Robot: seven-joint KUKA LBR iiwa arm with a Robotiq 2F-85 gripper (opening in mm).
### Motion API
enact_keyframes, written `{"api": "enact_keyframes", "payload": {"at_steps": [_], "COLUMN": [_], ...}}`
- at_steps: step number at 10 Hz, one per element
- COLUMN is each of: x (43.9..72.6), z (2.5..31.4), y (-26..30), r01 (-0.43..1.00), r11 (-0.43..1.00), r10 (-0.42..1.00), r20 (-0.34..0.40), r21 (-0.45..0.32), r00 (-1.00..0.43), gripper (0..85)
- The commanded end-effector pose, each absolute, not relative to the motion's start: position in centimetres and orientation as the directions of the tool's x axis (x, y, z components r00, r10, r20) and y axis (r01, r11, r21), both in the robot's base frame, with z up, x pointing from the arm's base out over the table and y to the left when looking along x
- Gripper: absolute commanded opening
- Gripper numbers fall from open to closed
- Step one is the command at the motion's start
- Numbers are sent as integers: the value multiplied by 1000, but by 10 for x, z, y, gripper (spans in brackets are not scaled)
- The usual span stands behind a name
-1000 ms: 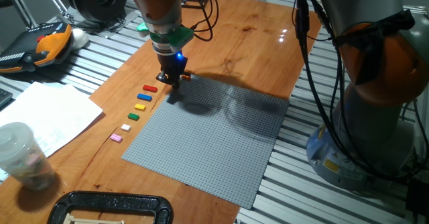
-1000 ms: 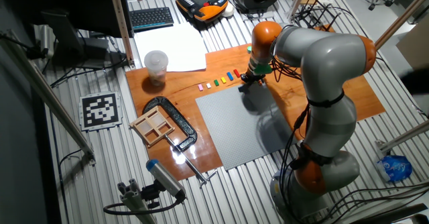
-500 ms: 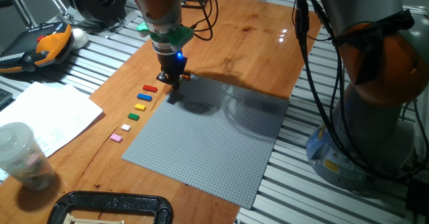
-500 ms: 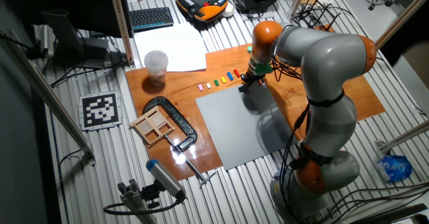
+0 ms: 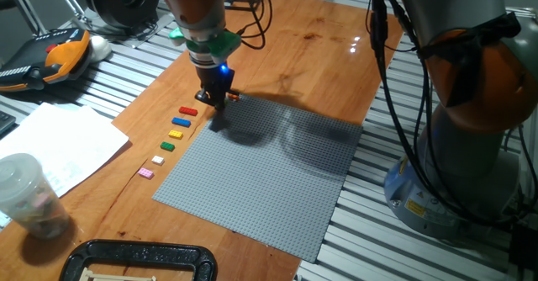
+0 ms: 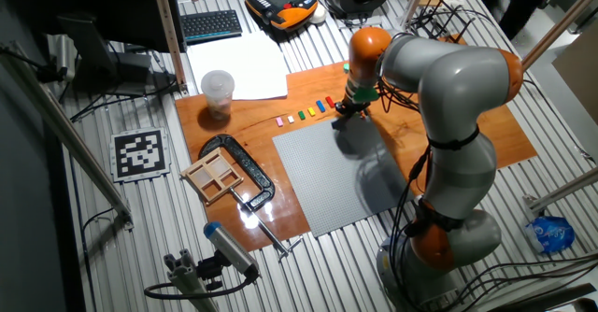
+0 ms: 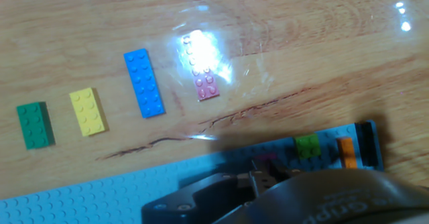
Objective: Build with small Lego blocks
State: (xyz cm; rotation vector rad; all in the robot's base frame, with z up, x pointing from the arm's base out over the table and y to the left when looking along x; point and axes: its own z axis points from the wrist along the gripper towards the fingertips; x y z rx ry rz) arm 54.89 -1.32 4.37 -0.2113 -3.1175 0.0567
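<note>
Lego blocks lie in a row on the tabletop (image 5: 319, 37) just beside my gripper (image 5: 215, 98), which stands at the grey baseplate's (image 5: 261, 167) corner; it is shut. Nearest lies red (image 5: 187, 110), then blue (image 5: 181, 122), yellow (image 5: 175, 135), green (image 5: 167, 145).

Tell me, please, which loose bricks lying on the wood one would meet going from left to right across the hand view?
green brick → yellow brick → blue brick → red brick under glare
</note>
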Motion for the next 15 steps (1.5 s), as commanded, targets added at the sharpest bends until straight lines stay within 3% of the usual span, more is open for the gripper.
{"api": "enact_keyframes", "payload": {"at_steps": [1, 12, 13, 14, 15], "x": [551, 565, 567, 568, 568], "z": [46, 43, 44, 45, 45], "y": [-13, -4, -5, -7, -7], "r01": [131, 128, 131, 129, 123], "r11": [991, 992, 991, 991, 992], "r10": [132, 128, 131, 130, 124], "r20": [23, 28, 20, 21, 22], "r21": [-33, -19, -21, -24, -34], "r00": [-991, -991, -991, -991, -992], "gripper": [170, 170, 340, 340, 170]}}
